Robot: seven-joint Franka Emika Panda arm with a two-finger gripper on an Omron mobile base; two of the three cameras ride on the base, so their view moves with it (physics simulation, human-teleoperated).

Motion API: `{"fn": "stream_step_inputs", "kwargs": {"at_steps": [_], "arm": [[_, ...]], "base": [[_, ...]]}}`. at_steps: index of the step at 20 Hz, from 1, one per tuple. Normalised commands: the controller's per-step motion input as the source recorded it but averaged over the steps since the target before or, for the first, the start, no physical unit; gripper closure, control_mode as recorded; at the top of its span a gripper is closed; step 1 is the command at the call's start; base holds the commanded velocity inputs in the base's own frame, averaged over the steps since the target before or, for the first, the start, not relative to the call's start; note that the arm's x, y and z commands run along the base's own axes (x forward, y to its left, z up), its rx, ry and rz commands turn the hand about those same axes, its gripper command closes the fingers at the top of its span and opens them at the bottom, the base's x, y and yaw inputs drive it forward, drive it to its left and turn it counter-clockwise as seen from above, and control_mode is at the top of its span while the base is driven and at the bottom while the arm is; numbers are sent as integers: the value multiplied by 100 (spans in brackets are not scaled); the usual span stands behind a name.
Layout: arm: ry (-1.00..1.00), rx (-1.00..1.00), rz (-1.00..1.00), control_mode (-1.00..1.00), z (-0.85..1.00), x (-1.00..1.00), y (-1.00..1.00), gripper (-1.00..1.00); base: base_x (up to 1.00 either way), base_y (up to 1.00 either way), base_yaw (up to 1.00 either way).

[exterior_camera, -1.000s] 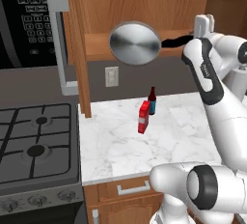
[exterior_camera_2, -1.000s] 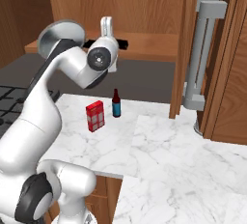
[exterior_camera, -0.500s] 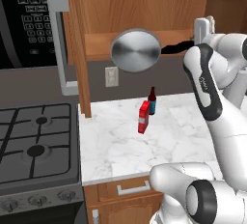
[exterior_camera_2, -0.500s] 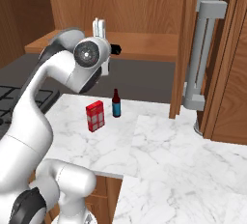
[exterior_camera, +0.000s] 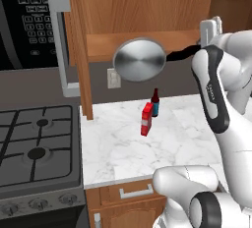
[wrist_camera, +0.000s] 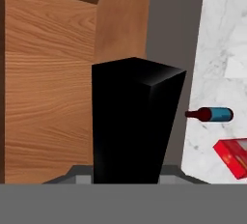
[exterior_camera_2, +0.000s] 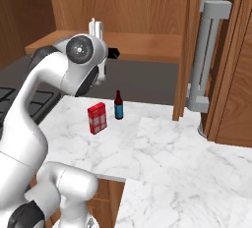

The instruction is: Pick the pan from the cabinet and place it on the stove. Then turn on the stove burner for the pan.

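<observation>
Pan [exterior_camera: 139, 59] is off the cabinet [exterior_camera: 142, 13] shelf and hangs in the air in front of the opening, above the marble counter [exterior_camera: 128, 143], with its round underside turned toward my left base camera. Stove [exterior_camera: 37, 143] sits lower left, well apart from it. Long axis runs roughly level: bowl toward the stove side, black handle [wrist_camera: 132, 121] pointing back toward the arm. In the hand view that handle runs straight up out of the gripper [wrist_camera: 126, 177], so I read the jaws as clamped partway along it.

Risks, my judgement:
- Grip is partway along the handle, so the bowl's weight may twist the pan in the jaws during the swing.
- Open cabinet door [exterior_camera: 76, 50] stands between pan and stove; a direct sideways move could strike it.
- Red box [exterior_camera: 146, 119] and small bottle [exterior_camera: 155, 102] stand below; lowering early could knock them over.
</observation>
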Motion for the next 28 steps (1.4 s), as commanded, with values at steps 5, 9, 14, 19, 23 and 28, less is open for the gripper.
{"fn": "stream_step_inputs", "kwargs": {"at_steps": [5,9,14,19,23,28], "arm": [[3,0,0,-100,-1,-29,0,100],[2,0,0,-100,-2,-28,1,100],[1,0,0,-100,-3,-26,5,100],[1,0,0,-100,-8,-22,10,100],[1,0,0,-100,-15,-16,13,100],[0,0,0,-100,-13,-11,17,100]], "base": [[0,0,0],[0,0,0],[0,0,0],[0,0,0],[0,0,0],[0,0,0]]}}
